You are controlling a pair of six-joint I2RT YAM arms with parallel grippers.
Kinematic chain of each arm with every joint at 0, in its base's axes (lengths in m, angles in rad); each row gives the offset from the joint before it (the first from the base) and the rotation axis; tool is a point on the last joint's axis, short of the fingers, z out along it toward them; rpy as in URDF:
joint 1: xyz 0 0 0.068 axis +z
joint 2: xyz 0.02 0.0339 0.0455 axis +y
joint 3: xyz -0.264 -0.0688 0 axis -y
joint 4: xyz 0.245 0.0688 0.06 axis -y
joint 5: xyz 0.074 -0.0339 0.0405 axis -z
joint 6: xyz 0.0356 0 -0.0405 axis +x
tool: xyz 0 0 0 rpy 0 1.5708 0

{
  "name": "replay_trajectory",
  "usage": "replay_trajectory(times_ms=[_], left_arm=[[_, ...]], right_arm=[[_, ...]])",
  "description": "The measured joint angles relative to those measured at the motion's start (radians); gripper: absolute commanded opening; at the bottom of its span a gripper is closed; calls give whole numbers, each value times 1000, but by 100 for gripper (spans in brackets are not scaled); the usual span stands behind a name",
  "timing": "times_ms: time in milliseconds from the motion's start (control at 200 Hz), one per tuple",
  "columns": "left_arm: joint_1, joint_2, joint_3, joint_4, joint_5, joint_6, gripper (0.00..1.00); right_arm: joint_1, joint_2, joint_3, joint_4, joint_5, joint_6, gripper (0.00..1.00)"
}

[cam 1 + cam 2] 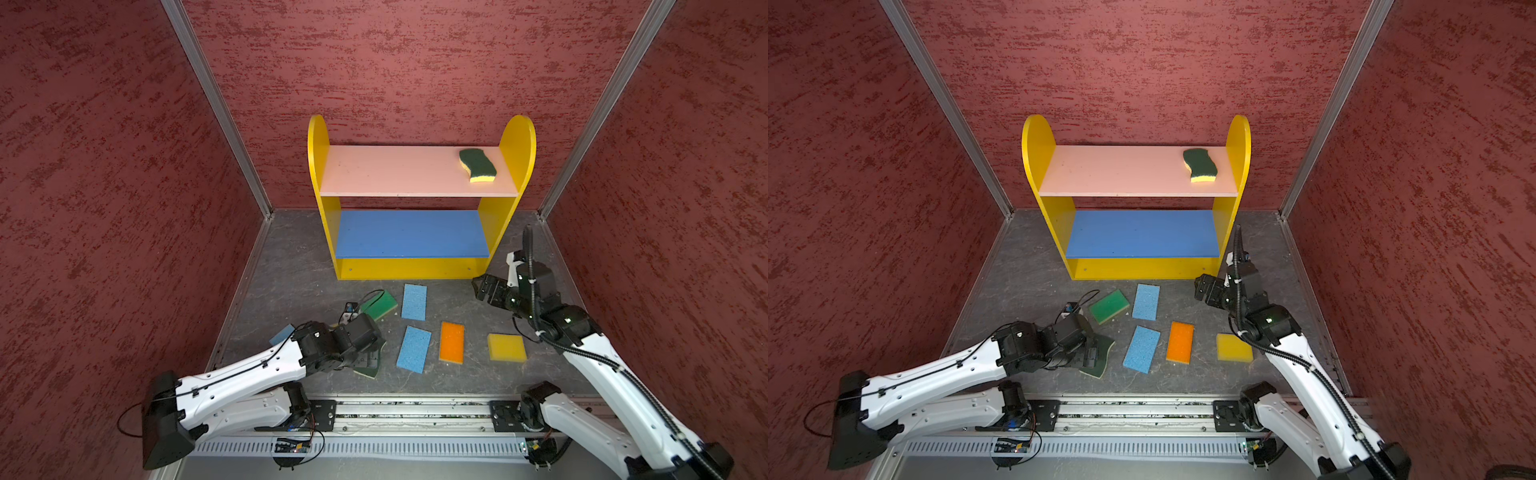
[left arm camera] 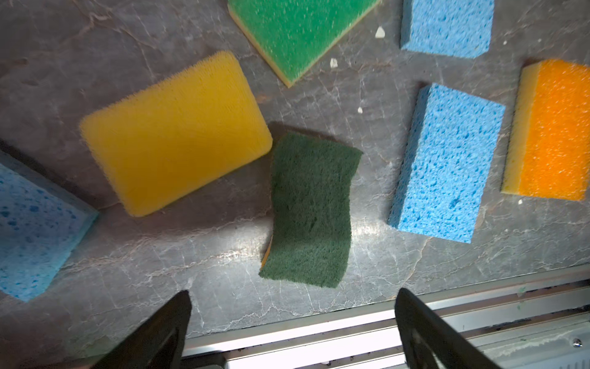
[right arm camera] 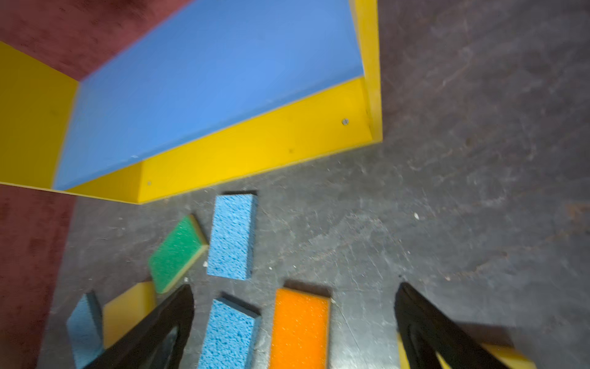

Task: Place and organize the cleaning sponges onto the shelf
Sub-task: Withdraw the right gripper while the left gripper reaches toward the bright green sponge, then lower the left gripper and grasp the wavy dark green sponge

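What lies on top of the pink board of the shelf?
One dark-green wavy sponge, at its right end in both top views. The rest of the pink board shows bare; nothing hides any part.

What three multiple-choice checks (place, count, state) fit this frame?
1. Which board carries a dark-green wavy-edged foam sponge?
A) pink top board
B) blue middle board
C) yellow bottom board

2. How many thin blue foam sponges appear in the left wrist view?
A) one
B) three
C) five

3. The left gripper is:
A) open, empty
B) shut on a sponge
C) shut, empty

Answers:
1 A: both top views show it lying on the pink board.
2 B: one is whole and two are cut off at the edges.
3 A: its jaws stand wide apart, gripping nothing.
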Motion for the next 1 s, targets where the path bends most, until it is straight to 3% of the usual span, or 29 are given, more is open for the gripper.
replay_trajectory(times_ms=[140, 321, 466, 761, 1002], left_arm=[[-58, 40, -51, 65, 2, -27, 100], [-93, 109, -84, 133, 3, -39, 100], [-94, 162, -89, 167, 3, -36, 100], [-89, 303, -79, 227, 3, -6, 100], [-37, 315, -98, 303, 23, 24, 95]], right_arm=[[-1, 22, -34, -37, 13, 9, 99], [-1, -73, -90, -44, 13, 30, 99], [-1, -110, -118, -57, 16, 30, 99], [-1, -32, -118, -82, 40, 35, 99], [-1, -25, -118, -84, 69, 36, 99]])
